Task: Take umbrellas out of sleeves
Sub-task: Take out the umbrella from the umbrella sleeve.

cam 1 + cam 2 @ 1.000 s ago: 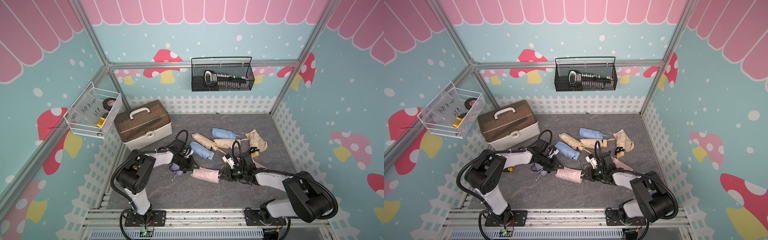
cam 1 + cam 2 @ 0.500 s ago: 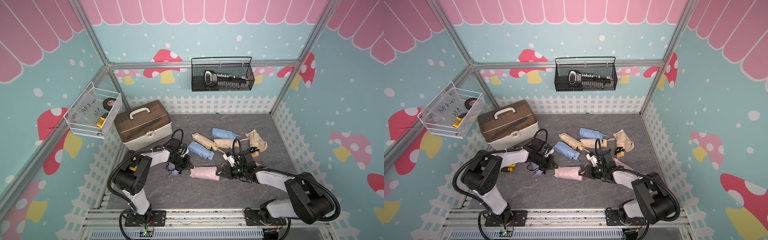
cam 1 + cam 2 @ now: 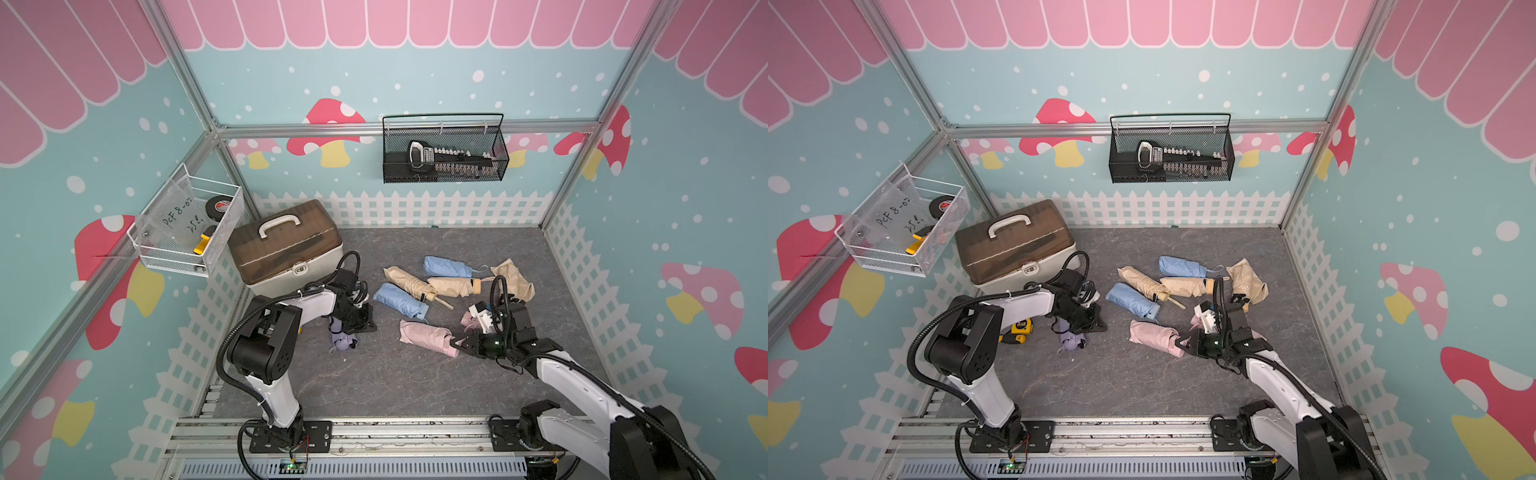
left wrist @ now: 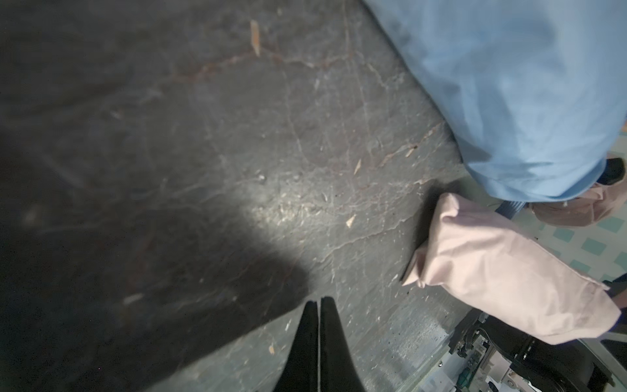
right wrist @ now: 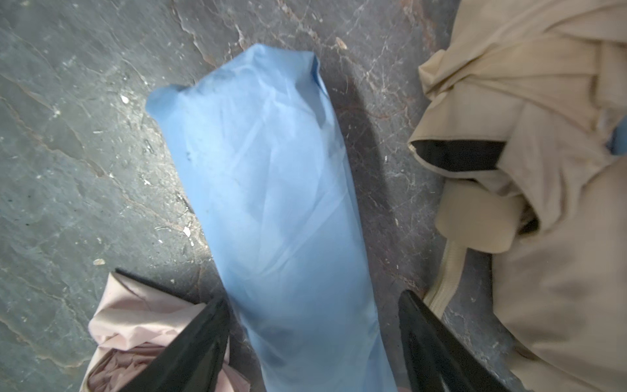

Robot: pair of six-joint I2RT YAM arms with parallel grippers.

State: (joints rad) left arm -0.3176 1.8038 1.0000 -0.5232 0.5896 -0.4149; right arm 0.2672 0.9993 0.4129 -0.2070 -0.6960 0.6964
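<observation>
Here, left end effector shut tight; right end effector closed on the pink umbrella's end.

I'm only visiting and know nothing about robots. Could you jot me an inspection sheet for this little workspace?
Surface: grey stone-look mat, scuffed.
Job's things: pink sleeve and blue sleeve, both filled; lilac bundle beside left gripper; beige umbrellas and second blue roll behind.
Clutter: brown-lidded case; small yellow tool.
Grippers: left gripper shut, empty; right gripper closed on the pink umbrella's end.
Cables: black cable loops above both wrists, untangled.
Surroundings: black wire basket on back wall; white wire basket on side wall; picket-fence edging.
</observation>
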